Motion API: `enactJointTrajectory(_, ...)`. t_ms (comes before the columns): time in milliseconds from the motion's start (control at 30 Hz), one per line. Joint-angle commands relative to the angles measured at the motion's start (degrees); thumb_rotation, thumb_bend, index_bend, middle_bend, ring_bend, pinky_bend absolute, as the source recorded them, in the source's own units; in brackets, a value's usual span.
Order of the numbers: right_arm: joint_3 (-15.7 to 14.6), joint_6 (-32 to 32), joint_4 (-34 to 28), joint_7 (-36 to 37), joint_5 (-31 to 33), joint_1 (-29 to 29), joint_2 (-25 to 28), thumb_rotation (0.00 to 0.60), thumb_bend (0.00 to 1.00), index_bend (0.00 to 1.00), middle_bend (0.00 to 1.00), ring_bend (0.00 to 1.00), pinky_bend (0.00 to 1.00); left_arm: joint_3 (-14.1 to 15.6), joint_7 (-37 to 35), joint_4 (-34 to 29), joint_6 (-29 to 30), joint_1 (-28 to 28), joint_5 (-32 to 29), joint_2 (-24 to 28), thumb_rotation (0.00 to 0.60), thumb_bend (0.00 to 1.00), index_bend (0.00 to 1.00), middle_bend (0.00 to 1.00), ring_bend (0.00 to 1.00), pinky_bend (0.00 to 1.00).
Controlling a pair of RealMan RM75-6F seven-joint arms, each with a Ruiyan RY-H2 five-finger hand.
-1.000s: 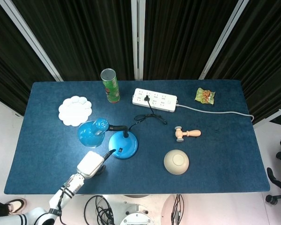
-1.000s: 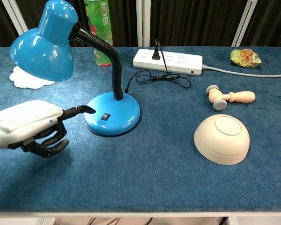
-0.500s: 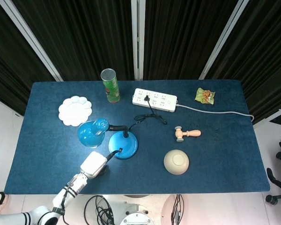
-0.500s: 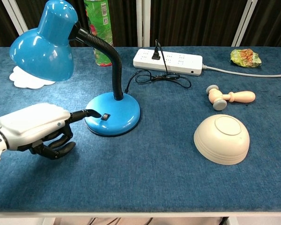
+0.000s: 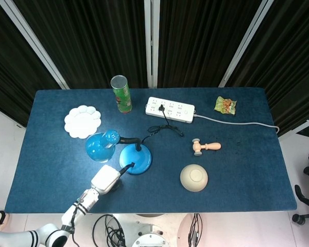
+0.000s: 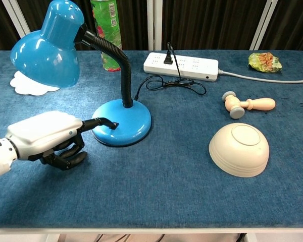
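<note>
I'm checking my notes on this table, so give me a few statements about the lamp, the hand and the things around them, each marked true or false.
1. The left hand points one finger at the lamp base. True.
2. The bowl stands upright. False: it lies upside down.
3. A plug sits in the power strip. True.
4. The mallet lies inside the bowl. False: it lies on the table, apart from it.
5. The right hand holds the can. False: no right hand shows.

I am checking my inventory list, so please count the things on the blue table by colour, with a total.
Blue: 1, the desk lamp
White: 2, the power strip and the flower-shaped plate
Green: 2, the tall can and the snack packet
Cream or wood: 2, the upturned bowl and the small mallet
Total: 7
</note>
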Motion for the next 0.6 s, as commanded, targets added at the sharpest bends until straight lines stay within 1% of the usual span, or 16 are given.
enactJointTrajectory(33,0.0,-0.1,0.1,0.0,0.0,0.0,0.0,0.6,0.29,0.0,0.0,0.0,0.0,0.0,0.2,0.1,-0.2,-0.1,-0.3,-0.1,0.6,0.52,0.11,0.84,0.87,0.95)
enactJointTrajectory(433,0.0,-0.3,0.3,0.3,0.1,0.0,0.0,0.6,0.29,0.0,0.0,0.0,0.0,-0.1,0.5,0.9,-0.6,-0.7,-1.6,-0.7,0.6,0.52,0.11,0.84,0.87,0.95)
enactJointTrajectory(600,0.1,-0.2,0.2,0.4,0.0,0.1,0.1,0.6,0.29,0.0,0.0,0.0,0.0,0.1,1.3,-0.5,1.4,-0.2,-1.0,0.5,0.6,0.52,0.11,0.84,0.87,0.95)
